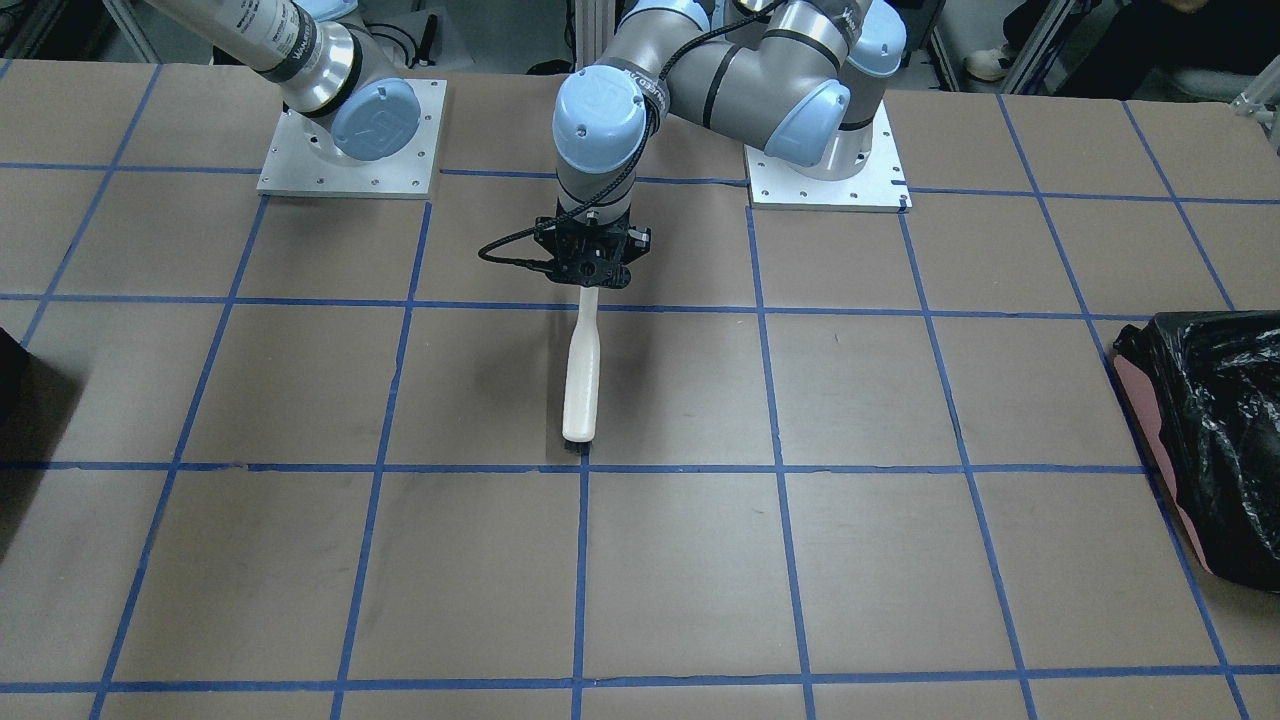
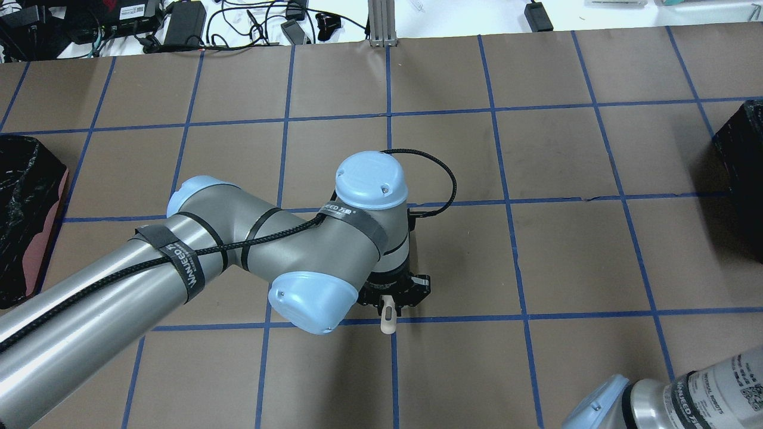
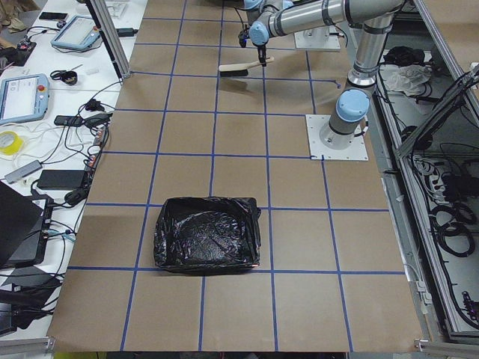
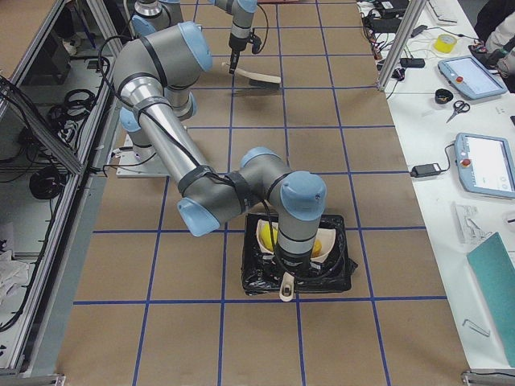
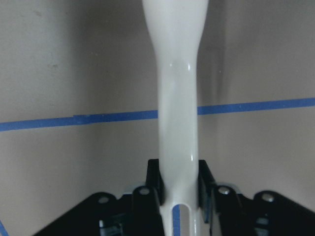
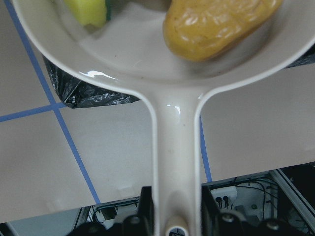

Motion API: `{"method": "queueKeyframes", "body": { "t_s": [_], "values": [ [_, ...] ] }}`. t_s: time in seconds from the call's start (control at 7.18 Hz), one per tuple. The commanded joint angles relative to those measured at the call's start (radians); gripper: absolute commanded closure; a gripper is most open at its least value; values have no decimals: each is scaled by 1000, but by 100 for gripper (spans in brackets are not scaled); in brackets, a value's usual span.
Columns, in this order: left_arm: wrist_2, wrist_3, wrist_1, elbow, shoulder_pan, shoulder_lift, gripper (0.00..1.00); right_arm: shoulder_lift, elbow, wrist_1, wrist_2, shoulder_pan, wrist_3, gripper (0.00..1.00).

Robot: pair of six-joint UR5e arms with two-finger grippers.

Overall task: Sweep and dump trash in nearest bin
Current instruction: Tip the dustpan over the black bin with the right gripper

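Trash [image 6: 216, 22] in dustpan [image 6: 142, 54] over bin [image 4: 259, 277]

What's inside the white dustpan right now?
An orange-brown lump and a yellow-and-green sponge chunk lie in the dustpan. Its front is outside the wrist view, so more may be unseen.

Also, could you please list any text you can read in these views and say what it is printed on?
"WANNEED": on the black forearm strap of the left arm.
"WANNEED": on the black wrist strap of the same arm, followed by characters too small to read.
"WANNEED": on the black strap round the right arm.
White sticker on the right arm: small print beside a code square, too small to read.
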Motion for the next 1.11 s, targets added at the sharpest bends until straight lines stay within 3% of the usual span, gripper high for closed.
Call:
{"method": "queueKeyframes", "body": {
  "t_s": [0.0,0.7,0.97],
  "values": [
    [4,4,9,-8,-14,5,100,0,3,-68,-54,-4,-10,100],
    [32,61,9,-16,-2,24,100,-43,8,-78,-207,36,40,100],
    [33,58,67,-60,-2,27,100,-53,11,-105,-270,60,44,100]
  ]
}}
